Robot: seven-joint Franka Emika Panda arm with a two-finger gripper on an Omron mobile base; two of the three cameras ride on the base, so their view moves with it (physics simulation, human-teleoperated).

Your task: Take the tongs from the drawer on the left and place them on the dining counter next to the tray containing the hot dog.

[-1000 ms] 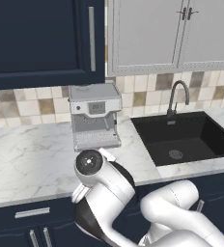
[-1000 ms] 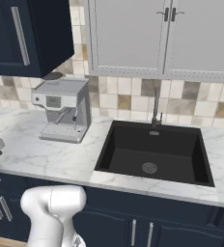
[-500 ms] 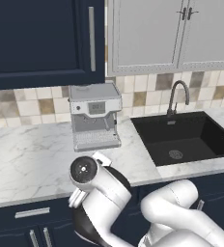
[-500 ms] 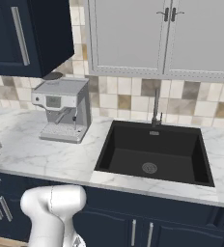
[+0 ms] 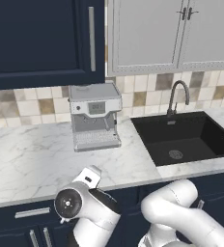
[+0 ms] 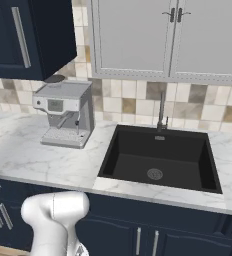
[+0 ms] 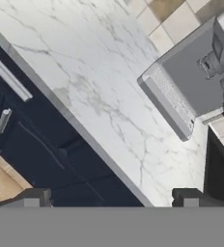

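The navy drawer (image 7: pixel 32 108) sits shut under the marble counter edge, its silver bar handle (image 7: pixel 8 77) at the upper left of the hand view. From the left base view the drawer (image 5: pixel 15 222) lies at the lower left, beside my bent arm (image 5: pixel 92 212). My gripper (image 7: pixel 109 200) is open and holds nothing. It hovers in front of the navy cabinet face, below and to the right of the handle. The tongs are hidden. The dining counter, the tray and the hot dog are out of view.
A silver coffee machine (image 5: pixel 94 116) stands on the marble counter (image 5: pixel 27 154). To its right is a black sink (image 5: pixel 184 137) with a faucet (image 5: pixel 176 96). Vertical door handles (image 7: pixel 3 120) lie below the drawer. Wood floor (image 7: pixel 0 181) shows beneath the cabinets.
The arm has swung down and to the left, bringing the hand lower in front of the cabinets. The jaws have stayed wide apart. The drawer has stayed shut.
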